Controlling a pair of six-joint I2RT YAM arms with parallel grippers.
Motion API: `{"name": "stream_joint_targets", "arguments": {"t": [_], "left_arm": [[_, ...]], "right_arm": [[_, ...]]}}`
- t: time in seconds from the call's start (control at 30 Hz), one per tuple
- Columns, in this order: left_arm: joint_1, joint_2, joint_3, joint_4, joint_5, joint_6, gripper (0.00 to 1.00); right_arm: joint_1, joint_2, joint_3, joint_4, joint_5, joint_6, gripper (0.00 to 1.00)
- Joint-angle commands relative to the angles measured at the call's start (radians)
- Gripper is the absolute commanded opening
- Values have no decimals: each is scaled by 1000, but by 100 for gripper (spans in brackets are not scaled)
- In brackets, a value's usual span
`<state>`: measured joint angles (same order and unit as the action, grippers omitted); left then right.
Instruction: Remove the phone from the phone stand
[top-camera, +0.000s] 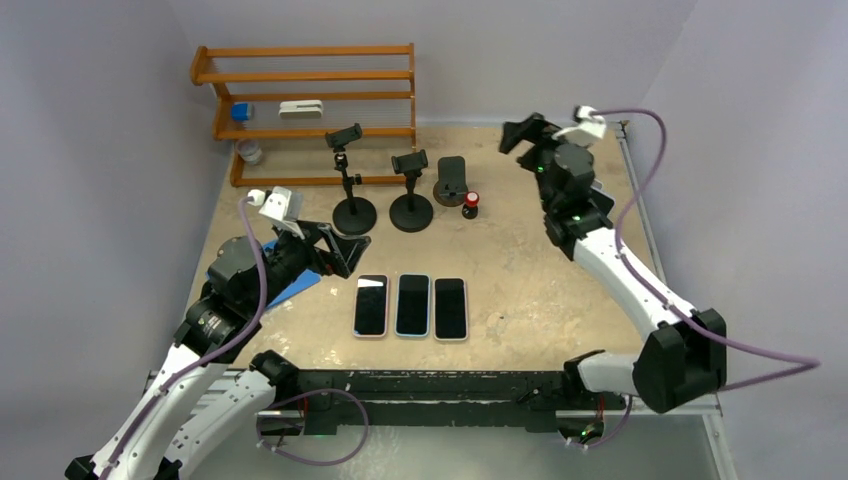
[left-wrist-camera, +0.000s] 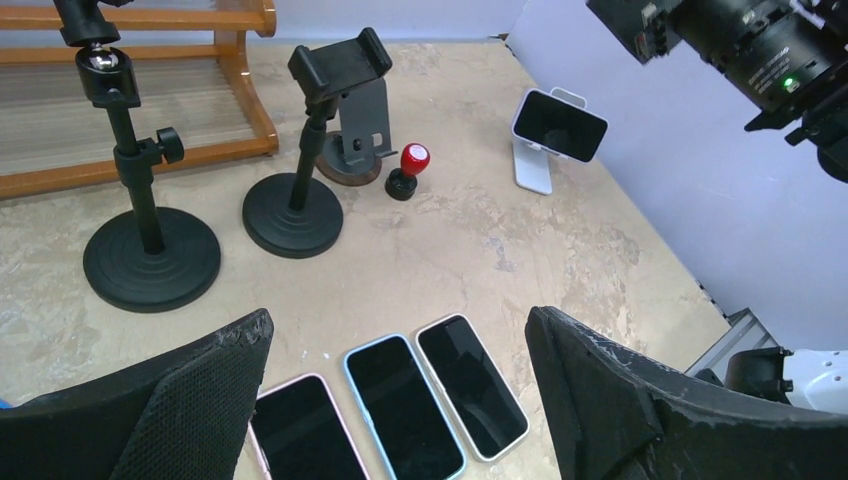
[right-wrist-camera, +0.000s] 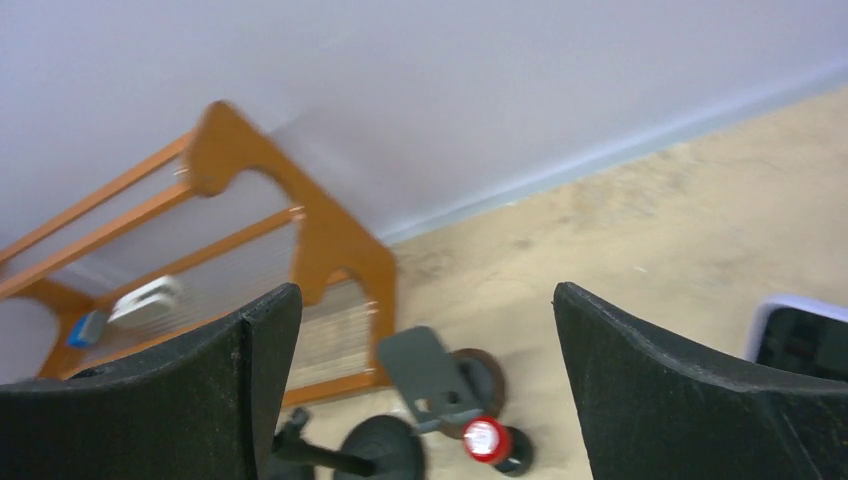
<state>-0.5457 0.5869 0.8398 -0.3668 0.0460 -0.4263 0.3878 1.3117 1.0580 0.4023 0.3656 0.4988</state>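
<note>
Left claw (left-wrist-camera: 400, 320) hung open above three phones (left-wrist-camera: 405, 405) lying flat on the table (left-wrist-camera: 480, 240). Farther off, the task's phone (left-wrist-camera: 560, 125) leaned in its white phone stand (left-wrist-camera: 533, 172) near the far right wall. The right claw (right-wrist-camera: 425, 290), also open, hovered near it, not yet around it. Judged risk: an off-centre closure could topple the light stand or drag it along.

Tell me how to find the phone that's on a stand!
Look past the wooden rack to the table's far right side, beside the wall. There a phone leans on a white stand; the other three phones lie flat in a row.
</note>
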Motion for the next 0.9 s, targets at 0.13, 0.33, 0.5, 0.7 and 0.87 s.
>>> {"name": "stream_joint_targets", "arguments": {"t": [0.13,0.33,0.5,0.7,0.87], "left_arm": [[-21,-7,12,58,21,-2,96],[-39,-22,11,59,28,-8,96],[-66,-36,12,57,16,-5,96],[-85,-52,10,56,5,-2,96],[-91,-53,12,56,7,-2,96]], "right_arm": [[-275,-210,-234,36,-102,251,97],[-426,-321,-445,96,-70,348,96],[-478,-327,-507,101,-33,371,96],[-509,-250,-476,81,26,332,95],[-515,-167,-370,7,80,272,95]]}}
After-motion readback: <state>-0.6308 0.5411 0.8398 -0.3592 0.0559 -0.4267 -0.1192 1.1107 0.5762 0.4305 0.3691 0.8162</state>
